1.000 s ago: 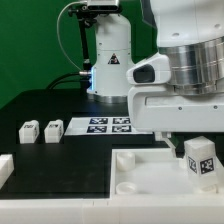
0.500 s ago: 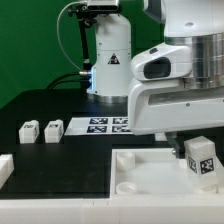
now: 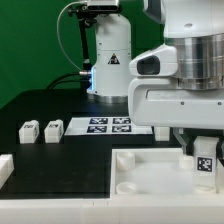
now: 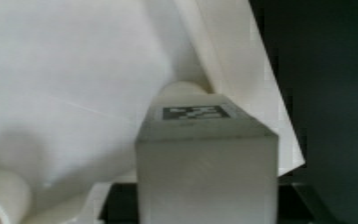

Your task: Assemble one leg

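In the exterior view the gripper [image 3: 204, 153] hangs at about 4 o'clock in the picture, below the arm's broad white hand, and it is open around the leg [image 3: 206, 166]. The small white block sits upright between the fingers with its black-and-white marker face turned toward the camera. A dark finger [image 3: 190, 148] shows just beside it at its 9 o'clock, while the other finger is mostly hidden. The leg lies directly under the hand, at the gripper's 6 o'clock, over the corner of the large white tray-like part [image 3: 150, 178] nearest the exterior view's right. Whether its foot touches the tray cannot be told. Well apart, at about 9 o'clock, a short row of spare blocks [image 3: 52, 129] stands on the black table [image 3: 40, 100]. The marker board [image 3: 108, 124] lies flat just beside them toward the centre. The robot base [image 3: 108, 55] rises behind at 12 o'clock. In the wrist view the leg [image 4: 202, 165] fills the middle as a grey upright block with its marker on the far end face. White tray surface lies behind it, and a raised tray wall runs close along one side; the finger pads are not clearly visible here
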Available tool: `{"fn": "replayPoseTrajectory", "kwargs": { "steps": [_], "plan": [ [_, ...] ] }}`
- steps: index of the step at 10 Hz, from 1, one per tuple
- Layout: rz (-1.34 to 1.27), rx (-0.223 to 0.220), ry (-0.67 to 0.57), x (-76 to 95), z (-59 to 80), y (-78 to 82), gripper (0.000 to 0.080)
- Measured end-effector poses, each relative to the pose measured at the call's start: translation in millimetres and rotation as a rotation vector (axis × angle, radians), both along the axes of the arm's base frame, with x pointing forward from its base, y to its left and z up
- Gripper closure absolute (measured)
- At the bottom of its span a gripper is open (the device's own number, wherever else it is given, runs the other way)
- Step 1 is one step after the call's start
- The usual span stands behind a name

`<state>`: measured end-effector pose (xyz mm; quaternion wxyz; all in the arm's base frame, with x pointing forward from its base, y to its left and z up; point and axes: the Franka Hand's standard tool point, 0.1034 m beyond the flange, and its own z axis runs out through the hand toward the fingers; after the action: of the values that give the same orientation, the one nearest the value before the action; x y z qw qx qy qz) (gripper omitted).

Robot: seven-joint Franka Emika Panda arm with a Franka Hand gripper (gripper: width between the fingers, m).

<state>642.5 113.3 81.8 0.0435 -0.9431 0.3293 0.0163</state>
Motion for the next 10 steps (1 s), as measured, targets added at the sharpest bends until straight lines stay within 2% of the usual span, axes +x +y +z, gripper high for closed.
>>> {"fn": "replayPoseTrajectory", "kwargs": {
  "steps": [1, 4, 5, 6, 7, 8, 9, 10],
  "plan": [
    [-0.194, 0.001, 0.018, 0.2, -0.4, -0.5, 0.0509],
    [-0.820, 0.082, 0.067, -3.1, -3.3, -8.0, 0.0508],
    [-0.908, 0.089, 0.073, -3.9, -3.2, -8.0, 0.0508],
    [-0.912, 0.089, 0.075, -3.9, -3.1, -8.0, 0.0508],
    [-0.893, 0.088, 0.073, -4.1, -3.5, -7.9, 0.0410],
    [-0.815, 0.086, 0.063, -4.3, -3.7, -7.1, 0.0410],
    [-0.619, 0.078, 0.037, -5.1, -3.6, -1.4, 0.0239],
    [-0.444, 0.074, 0.015, -6.2, -3.2, 6.2, 0.0166]
  ]
}}
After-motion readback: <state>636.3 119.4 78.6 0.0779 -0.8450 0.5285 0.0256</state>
